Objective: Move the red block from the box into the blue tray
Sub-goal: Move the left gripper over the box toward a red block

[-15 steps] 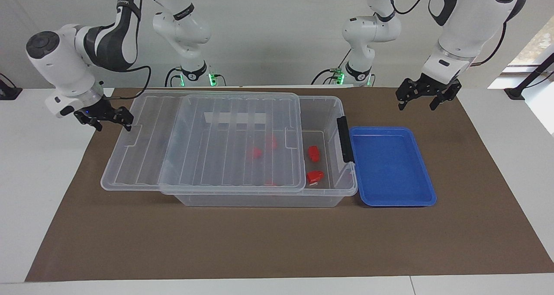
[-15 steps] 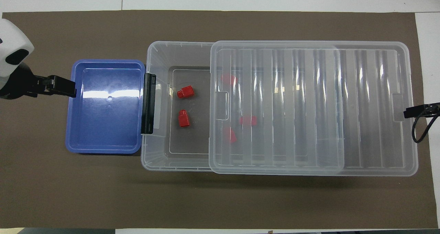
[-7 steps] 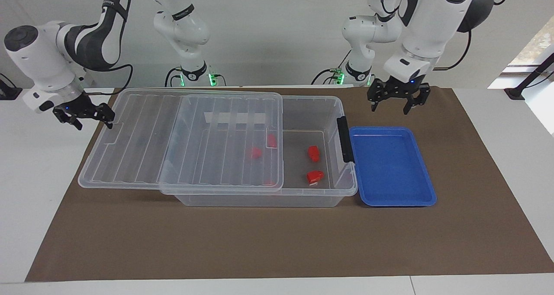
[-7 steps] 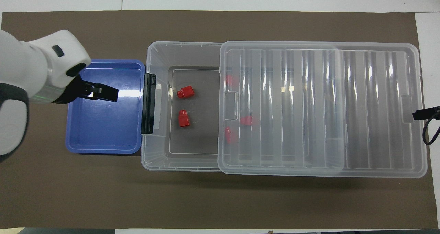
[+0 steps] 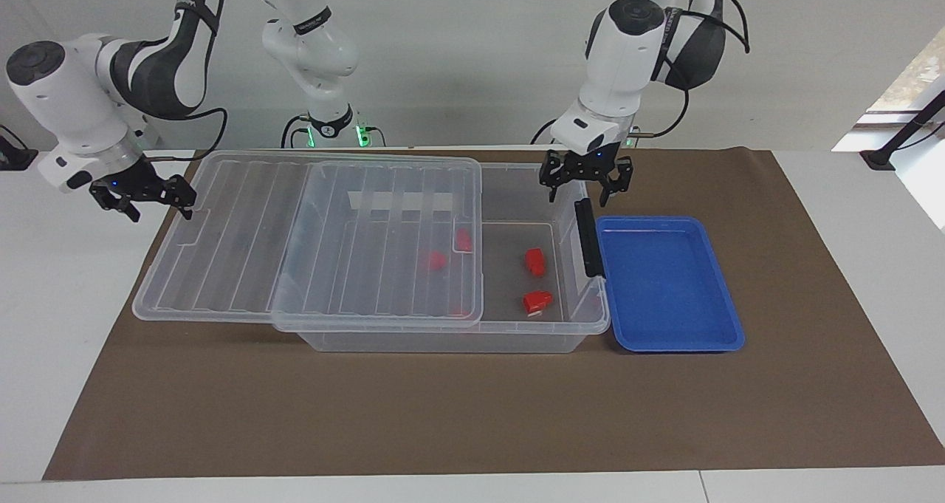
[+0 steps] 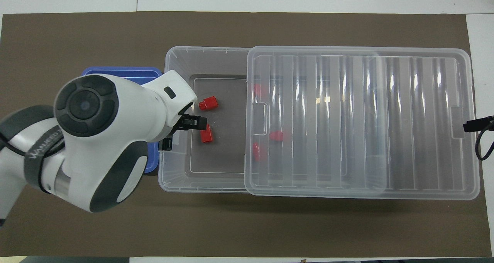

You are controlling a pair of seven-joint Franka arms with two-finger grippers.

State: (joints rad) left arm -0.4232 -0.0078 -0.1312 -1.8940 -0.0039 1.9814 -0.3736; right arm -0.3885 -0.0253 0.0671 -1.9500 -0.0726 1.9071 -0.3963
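The left tool (image 5: 585,180) hangs in the air above the uncovered end of the box (image 5: 458,340), over the box edge that carries the black latch handle (image 5: 588,238). Its two fingers are spread apart and hold nothing. In the overhead view the left arm covers much of the blue tray and the tool's tip shows over the box floor, just beside one red block.

The right tool (image 5: 151,199) waits over the right arm's end of the tabletop (image 5: 472,414), just beside the outer edge of the lid (image 5: 310,244). Its fingers stand apart and grip nothing; whether they touch the lid cannot be told.

The box is a clear bin lying lengthwise on the brown mat (image 5: 472,407). Its ribbed clear lid rests on top, shifted toward the right arm's end, so that it overhangs the box there and leaves the end toward the left arm open.

Two red blocks lie on the bare floor of the open part. One red block (image 5: 535,261) lies nearer to the robots; the second red block (image 5: 537,301) lies farther from them, the two apart. Further red shapes (image 5: 438,260) show blurred through the lid.

The blue tray (image 5: 668,340) sits on the mat at the left arm's end, just beside the latch end of the box. Its interior holds no block.
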